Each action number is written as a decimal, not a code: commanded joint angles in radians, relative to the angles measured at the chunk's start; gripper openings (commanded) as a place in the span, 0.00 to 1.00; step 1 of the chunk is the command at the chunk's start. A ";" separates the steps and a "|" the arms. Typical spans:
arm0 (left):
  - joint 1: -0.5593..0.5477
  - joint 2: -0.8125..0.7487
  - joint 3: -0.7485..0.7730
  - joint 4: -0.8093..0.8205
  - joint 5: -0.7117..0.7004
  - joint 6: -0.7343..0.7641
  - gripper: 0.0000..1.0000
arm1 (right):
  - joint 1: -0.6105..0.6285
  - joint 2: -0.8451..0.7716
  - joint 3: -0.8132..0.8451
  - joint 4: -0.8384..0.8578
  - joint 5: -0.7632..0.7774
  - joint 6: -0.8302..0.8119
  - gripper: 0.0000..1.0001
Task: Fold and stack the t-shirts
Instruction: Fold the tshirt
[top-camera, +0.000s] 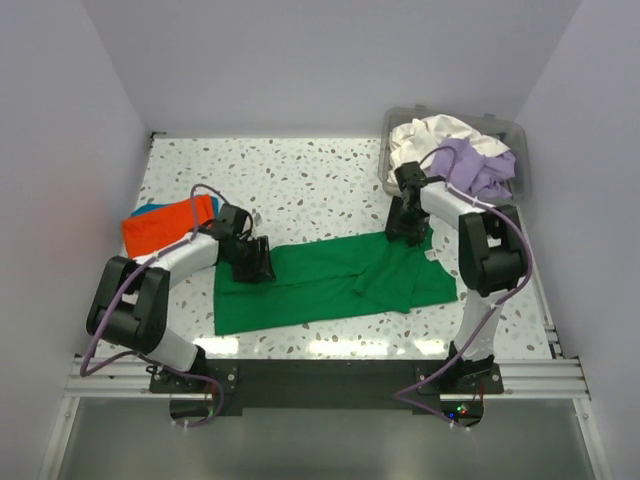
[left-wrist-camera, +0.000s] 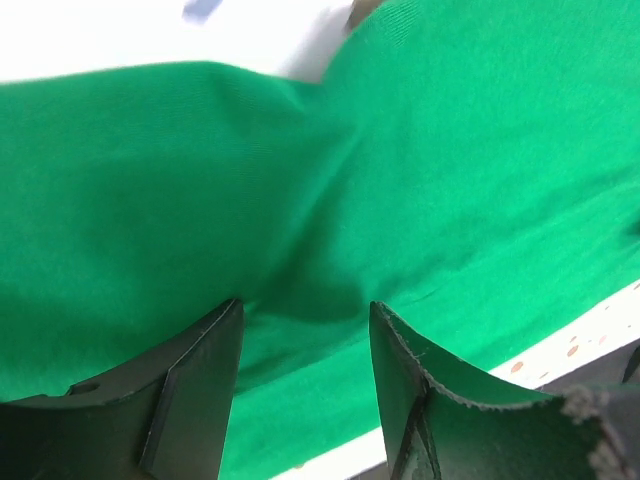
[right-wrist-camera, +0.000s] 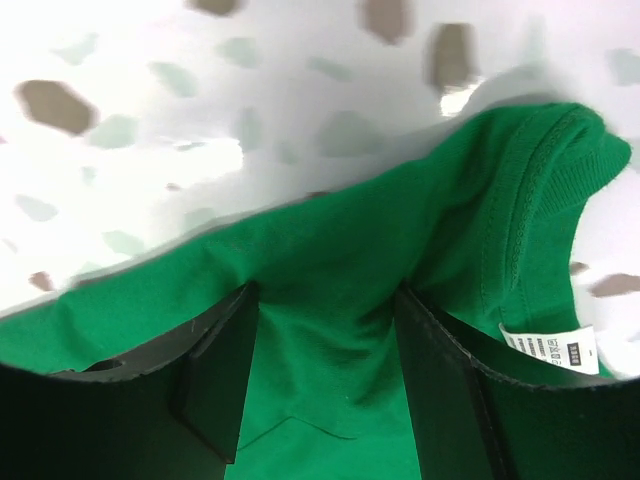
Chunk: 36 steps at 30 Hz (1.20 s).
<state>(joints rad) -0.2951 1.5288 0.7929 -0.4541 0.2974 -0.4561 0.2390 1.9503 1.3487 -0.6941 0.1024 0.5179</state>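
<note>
A bright green t-shirt (top-camera: 320, 285) lies spread across the middle of the table, with its right part folded over. My left gripper (top-camera: 255, 258) is down on the shirt's upper left edge. In the left wrist view it (left-wrist-camera: 305, 305) stands open, both tips on green cloth (left-wrist-camera: 400, 150). My right gripper (top-camera: 408, 228) is at the shirt's far right edge by the collar. In the right wrist view it (right-wrist-camera: 328, 292) is open, with puckered green cloth (right-wrist-camera: 330, 240) between the fingers, and the collar (right-wrist-camera: 540, 200) and a white label (right-wrist-camera: 548, 348) to the right.
A folded orange t-shirt (top-camera: 165, 225) lies on a blue one (top-camera: 145, 210) at the left of the table. A clear plastic bin (top-camera: 520, 130) at the back right holds a white shirt (top-camera: 440, 132) and a lavender one (top-camera: 480, 165).
</note>
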 joint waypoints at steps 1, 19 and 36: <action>0.001 -0.058 -0.014 -0.122 -0.023 -0.026 0.58 | 0.068 0.059 0.058 0.025 -0.015 0.045 0.60; 0.002 -0.167 0.072 -0.265 -0.070 -0.012 0.61 | 0.253 0.499 0.685 -0.068 -0.059 0.027 0.60; 0.002 -0.101 0.059 -0.184 -0.046 -0.021 0.62 | 0.283 0.699 1.126 0.232 -0.194 0.133 0.66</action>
<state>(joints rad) -0.2947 1.4044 0.8616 -0.6983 0.2230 -0.4622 0.5163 2.6644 2.4756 -0.5987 -0.0284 0.6193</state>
